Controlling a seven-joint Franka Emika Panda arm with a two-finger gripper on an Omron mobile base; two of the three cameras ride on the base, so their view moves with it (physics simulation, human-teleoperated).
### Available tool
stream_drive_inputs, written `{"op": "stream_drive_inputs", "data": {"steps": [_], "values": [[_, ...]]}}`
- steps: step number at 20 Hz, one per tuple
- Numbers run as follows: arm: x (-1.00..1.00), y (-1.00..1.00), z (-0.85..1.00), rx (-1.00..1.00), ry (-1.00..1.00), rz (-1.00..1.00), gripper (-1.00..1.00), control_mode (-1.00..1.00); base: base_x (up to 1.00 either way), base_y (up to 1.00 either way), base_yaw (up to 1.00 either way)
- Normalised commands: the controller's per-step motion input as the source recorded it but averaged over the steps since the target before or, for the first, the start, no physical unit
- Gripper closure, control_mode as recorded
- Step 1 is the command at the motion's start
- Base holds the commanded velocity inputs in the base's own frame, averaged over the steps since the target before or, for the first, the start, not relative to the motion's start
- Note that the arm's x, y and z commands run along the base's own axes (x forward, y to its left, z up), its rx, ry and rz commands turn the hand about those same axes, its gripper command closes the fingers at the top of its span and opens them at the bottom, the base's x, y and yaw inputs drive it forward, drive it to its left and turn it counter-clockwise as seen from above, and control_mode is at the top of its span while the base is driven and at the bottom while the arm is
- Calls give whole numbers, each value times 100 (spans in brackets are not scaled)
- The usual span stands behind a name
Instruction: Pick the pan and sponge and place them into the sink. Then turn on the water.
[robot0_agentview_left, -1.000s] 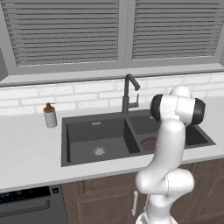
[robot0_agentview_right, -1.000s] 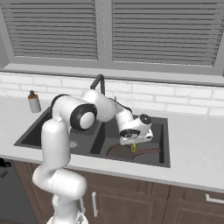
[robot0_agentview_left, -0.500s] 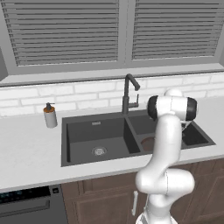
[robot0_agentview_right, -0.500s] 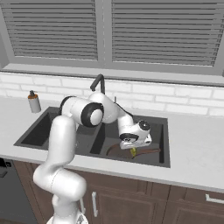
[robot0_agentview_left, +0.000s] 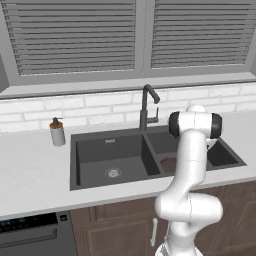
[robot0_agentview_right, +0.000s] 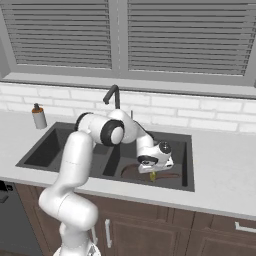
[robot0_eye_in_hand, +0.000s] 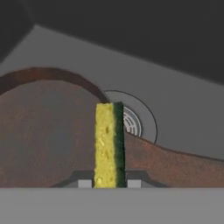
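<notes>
Sponge (robot0_eye_in_hand: 109, 144): yellow block with dark green face, held on edge, clamped between gripper (robot0_eye_in_hand: 109, 183) fingers (robot0_eye_in_hand: 85, 183), jaws nearly closed against its two flat sides. Sponge hangs directly above pan (robot0_eye_in_hand: 48, 131), in front of round metal drain (robot0_eye_in_hand: 135, 120). Pan (robot0_agentview_right: 131, 171): dark brown, lying on floor of sink (robot0_agentview_right: 186, 145) right basin, handle (robot0_agentview_right: 167, 175) pointing away from faucet (robot0_agentview_right: 112, 95). Gripper (robot0_agentview_right: 152, 172) low inside same basin. Soap bottle (robot0_agentview_left: 57, 132): on counter beside left basin, far from faucet (robot0_agentview_left: 148, 106).

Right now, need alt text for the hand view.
A small yellow sponge with a dark green face stands on edge, shut between the gripper fingers, just above the round dark-brown frying pan. The pan lies in the charcoal-black sink basin, partly covering its round metal drain.
</notes>
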Motion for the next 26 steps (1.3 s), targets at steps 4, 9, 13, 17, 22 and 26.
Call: {"op": "stream_drive_inputs", "data": {"steps": [4,9,13,17,22,26], "values": [[2,0,-4,0,0,0,-100,-100,0,0,0],[0,0,0,0,0,0,-100,-100,0,0,0],[0,15,21,0,0,0,-100,-100,0,0,0],[0,12,71,0,0,0,-100,-100,0,0,0],[-9,4,100,0,0,-2,-100,-100,0,0,0],[-18,3,100,0,10,-15,-100,-100,0,0,0]]}}
